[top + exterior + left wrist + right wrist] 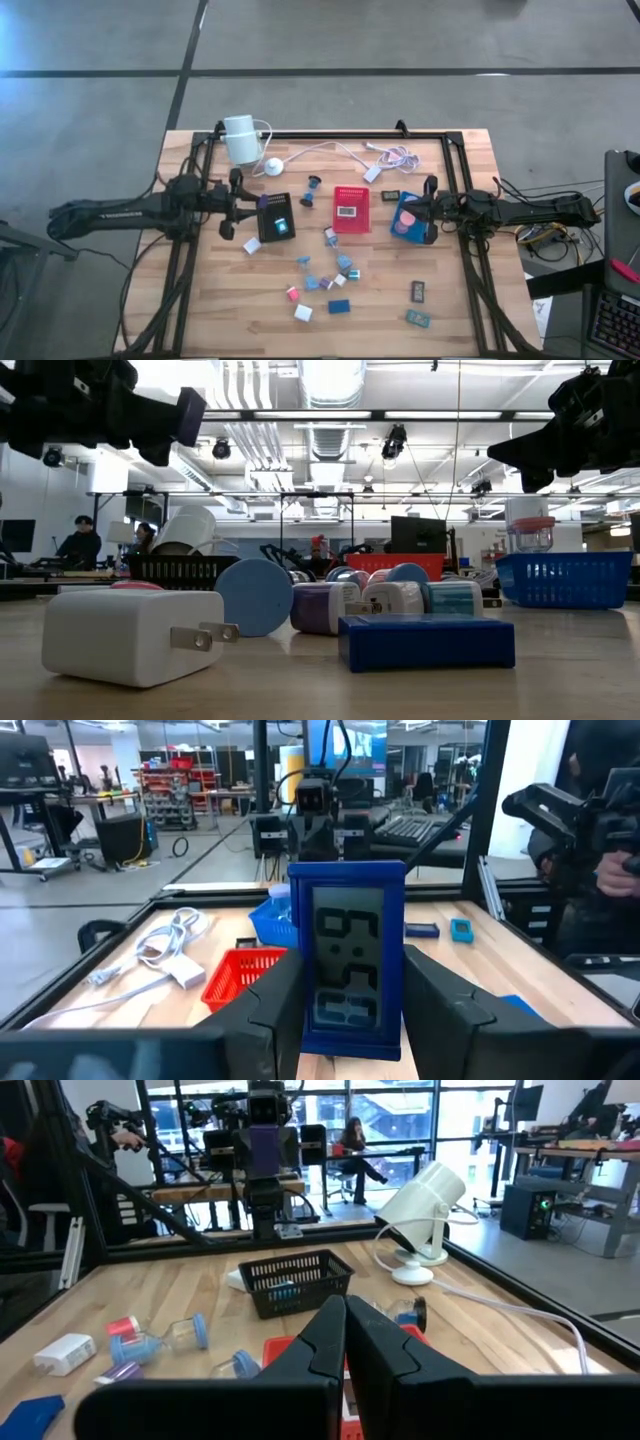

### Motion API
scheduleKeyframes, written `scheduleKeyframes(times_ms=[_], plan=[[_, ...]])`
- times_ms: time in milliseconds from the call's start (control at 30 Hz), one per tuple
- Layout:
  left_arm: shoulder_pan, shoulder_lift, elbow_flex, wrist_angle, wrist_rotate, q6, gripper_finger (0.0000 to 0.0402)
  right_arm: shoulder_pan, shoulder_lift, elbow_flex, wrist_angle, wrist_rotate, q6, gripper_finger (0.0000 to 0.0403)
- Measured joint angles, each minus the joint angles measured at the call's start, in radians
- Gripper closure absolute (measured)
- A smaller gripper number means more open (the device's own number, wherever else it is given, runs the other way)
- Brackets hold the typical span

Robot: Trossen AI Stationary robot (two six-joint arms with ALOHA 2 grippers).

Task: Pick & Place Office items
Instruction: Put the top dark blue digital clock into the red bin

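High view: the left gripper (236, 203) hangs just beside the black tray (276, 218), on its left edge. The right gripper (430, 212) waits beside the blue tray (408, 216). The loose items (325, 280) lie scattered on the desk (200, 310) below the red tray (351, 209), nearer the middle than either arm.

Low view: both arms hang above the desk, clear of the pieces. A white plug block (125, 637) and a blue block (425, 642) lie in front, with a pale blue disc (255, 596) on edge behind them.

Left wrist view: the left gripper (350, 995) is clenched on a blue framed clock (346, 960), held upright between the fingers (270, 1010). Its long axis stands vertical and its display faces back toward the camera. The red tray (238, 978) and blue tray (273, 922) lie ahead.

Right wrist view: the right gripper (345, 1330) is clenched on nothing, fingers pressed together. The black tray (295, 1280) lies straight ahead.

Judging by this, the drop turns on the black tray lying just right of the held clock, so a short move toward the desk's middle should do.
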Motion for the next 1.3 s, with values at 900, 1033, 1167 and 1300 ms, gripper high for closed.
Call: scheduleKeyframes(times_ms=[900,1033,1167,1300], plan=[[0.001,-0.041,-0.174,0.276,-0.003,-0.026,0.0265,0.0,0.0,-0.001,-0.002,0.004,0.0,0.0394],[0.001,-0.041,-0.174,0.275,-0.015,-0.047,0.0268,0.0,0.0,-0.001,-0.005,0.026,0.0,0.0394],[0.001,-0.026,-0.118,0.243,-0.064,-0.083,0.0268,0.0,0.0,-0.001,-0.007,0.027,0.0,0.0394],[0.001,0.032,0.017,0.133,-0.074,-0.084,0.0268,0.0,0.0,-0.001,-0.007,0.028,0.004,0.0394]])
